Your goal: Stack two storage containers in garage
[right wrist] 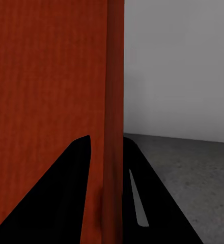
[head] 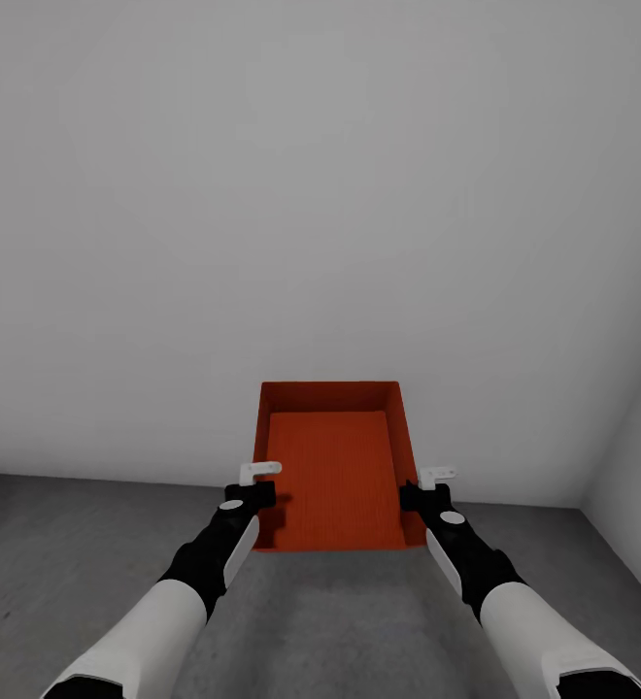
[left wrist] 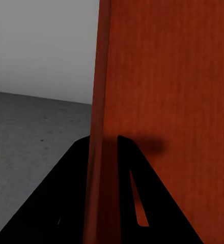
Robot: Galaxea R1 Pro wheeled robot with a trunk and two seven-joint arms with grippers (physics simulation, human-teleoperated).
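Orange-red storage container (head: 335, 476), unlabelled, held above the grey floor (head: 58, 563) before the white wall (head: 311, 194); left gripper (head: 252, 490) and right gripper (head: 427, 493) each pinch a side wall.

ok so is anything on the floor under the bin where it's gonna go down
Nothing visible is in the way. The bin is held up between the left gripper and right gripper, each clamped on a side wall. The grey floor below and ahead of it shows bare up to the white wall.
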